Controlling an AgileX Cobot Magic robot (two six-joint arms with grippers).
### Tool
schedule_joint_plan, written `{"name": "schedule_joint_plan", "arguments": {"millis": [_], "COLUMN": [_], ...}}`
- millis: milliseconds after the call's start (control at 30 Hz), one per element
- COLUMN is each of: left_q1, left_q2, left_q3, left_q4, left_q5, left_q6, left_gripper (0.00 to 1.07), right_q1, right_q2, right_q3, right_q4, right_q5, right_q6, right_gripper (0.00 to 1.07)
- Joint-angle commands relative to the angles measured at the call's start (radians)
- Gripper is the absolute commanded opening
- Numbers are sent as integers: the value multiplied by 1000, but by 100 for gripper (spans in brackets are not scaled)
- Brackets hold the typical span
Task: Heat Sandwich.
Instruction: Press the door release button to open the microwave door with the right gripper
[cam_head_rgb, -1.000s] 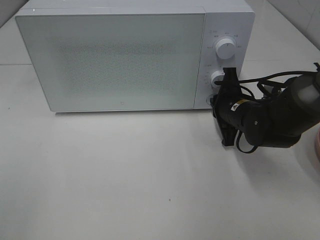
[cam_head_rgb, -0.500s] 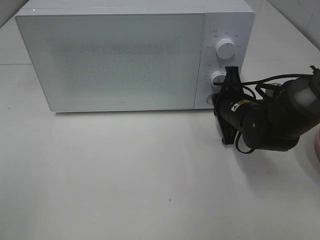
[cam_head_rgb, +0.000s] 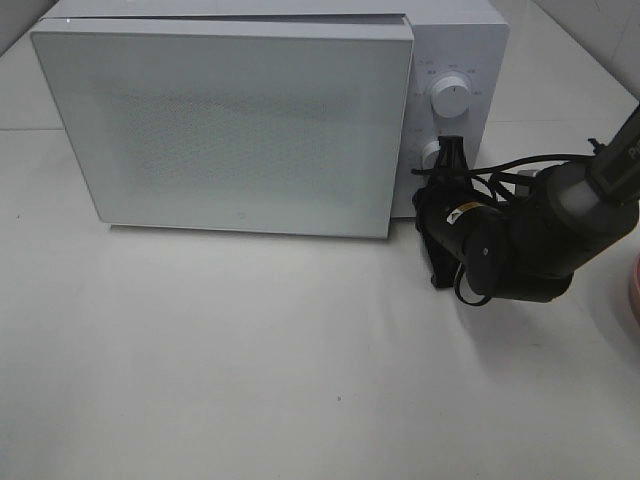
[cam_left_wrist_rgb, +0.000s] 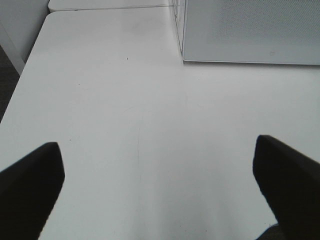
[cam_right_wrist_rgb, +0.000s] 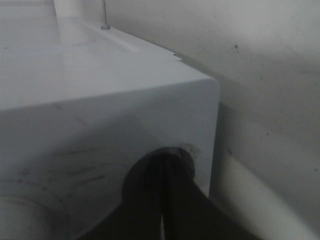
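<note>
At the white boxy microwave's (cam_head_rgb: 452, 45) knob panel, the right pincer (cam_right_wrist_rgb: 164, 170) is pinched tight and empty, tips against a round button (cam_right_wrist_rgb: 137, 175). The frosted door (cam_head_rgb: 230, 125) stands slightly ajar. The left pincer (cam_left_wrist_rgb: 157, 150) gapes wide over the white bench (cam_left_wrist_rgb: 125, 100), holding nothing. The sandwich's whereabouts cannot be told.

The right arm (cam_head_rgb: 530, 240) is matte black with rounded housings, looping black cables (cam_head_rgb: 520, 172) and a small yellow-white label (cam_head_rgb: 467, 212) behind the wrist. The left gripper (cam_left_wrist_rgb: 160, 187) has blocky black fingers (cam_left_wrist_rgb: 30, 185).

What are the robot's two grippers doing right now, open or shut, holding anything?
Left gripper: jaws open, holding nothing.
Right gripper: jaws shut, empty, tips against the microwave front.
</note>
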Motion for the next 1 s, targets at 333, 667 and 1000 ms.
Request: {"name": "schedule_joint_plan", "arguments": {"millis": [333, 667, 1000], "left_q1": [1, 1, 1], "left_q2": [-29, -29, -29], "left_q3": [4, 4, 4], "left_q4": [-4, -4, -4], "left_q5": [-12, -12, -12], "left_q6": [-3, -3, -3], "left_gripper": [98, 98, 98], "right_q1": [-21, -21, -20], "right_q2": [-8, -12, -12], "right_q3": [-85, -83, -83], "right_q4": [-23, -43, -76], "right_q5": [-191, -147, -57], "right_q6": [-32, -32, -26], "right_gripper": [0, 0, 0]}}
